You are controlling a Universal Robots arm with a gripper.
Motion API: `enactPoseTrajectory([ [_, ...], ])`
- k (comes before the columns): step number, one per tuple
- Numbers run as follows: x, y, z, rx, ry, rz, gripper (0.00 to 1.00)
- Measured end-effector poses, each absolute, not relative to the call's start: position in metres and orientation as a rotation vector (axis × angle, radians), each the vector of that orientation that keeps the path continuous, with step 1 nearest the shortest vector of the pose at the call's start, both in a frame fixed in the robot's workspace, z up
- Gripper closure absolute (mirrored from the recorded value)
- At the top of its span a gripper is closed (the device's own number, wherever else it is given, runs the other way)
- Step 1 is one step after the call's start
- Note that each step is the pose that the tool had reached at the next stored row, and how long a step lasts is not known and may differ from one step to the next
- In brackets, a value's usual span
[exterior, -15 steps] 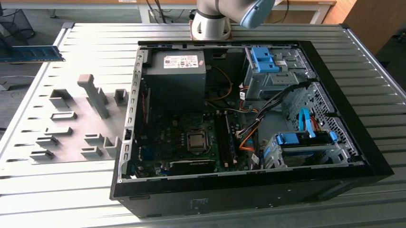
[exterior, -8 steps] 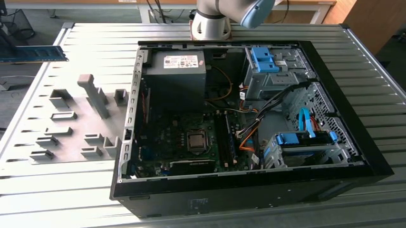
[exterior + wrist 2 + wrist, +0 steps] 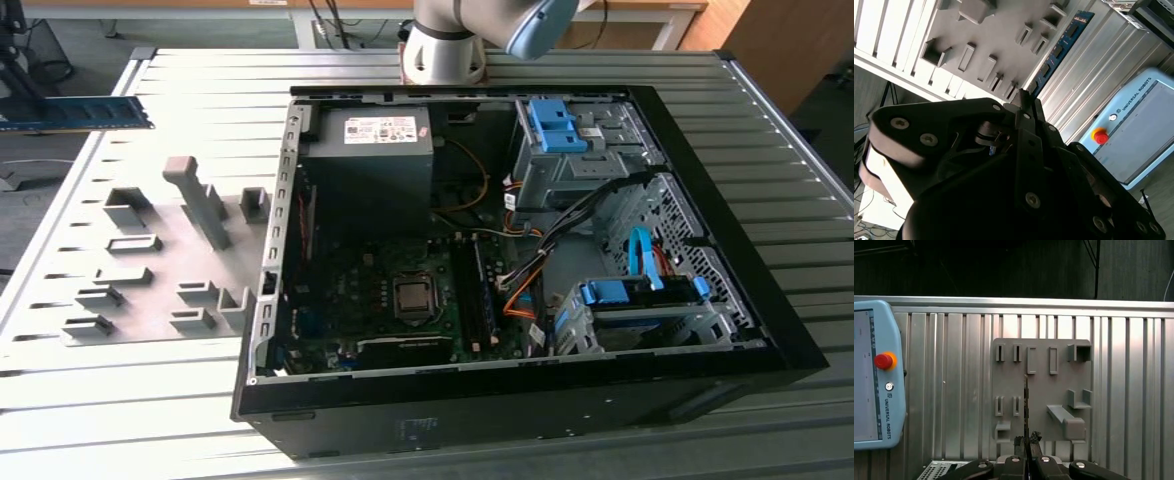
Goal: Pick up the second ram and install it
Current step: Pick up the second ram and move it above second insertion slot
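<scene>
The second ram (image 3: 80, 112), a thin blue-green stick with dark chips, hangs in the air over the table at the exterior view's left. In the second wrist view my gripper (image 3: 1026, 100) is shut near the middle of the ram (image 3: 1061, 45), and one end of the stick reaches out past the black fingers. In the first wrist view the ram (image 3: 1026, 400) is edge-on, rising from between the fingertips of the gripper (image 3: 1026, 441) over the grey fixture plate (image 3: 1041, 390).
The open computer case (image 3: 787, 350) lies on the slatted metal table (image 3: 747, 130), with the motherboard's memory slots (image 3: 474, 290) near its middle. The grey fixture plate (image 3: 147, 260) with raised blocks lies beside the case. A teach pendant (image 3: 874, 370) rests on the table.
</scene>
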State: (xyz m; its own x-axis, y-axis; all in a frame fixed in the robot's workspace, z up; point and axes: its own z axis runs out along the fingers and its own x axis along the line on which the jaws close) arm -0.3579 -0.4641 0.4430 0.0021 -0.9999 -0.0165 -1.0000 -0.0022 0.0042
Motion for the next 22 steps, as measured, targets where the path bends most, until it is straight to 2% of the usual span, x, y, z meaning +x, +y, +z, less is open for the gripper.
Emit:
enactPoseTrajectory([
  [22, -0.340, -0.464, 0.443, -2.218, 2.213, 0.023, 0.86],
])
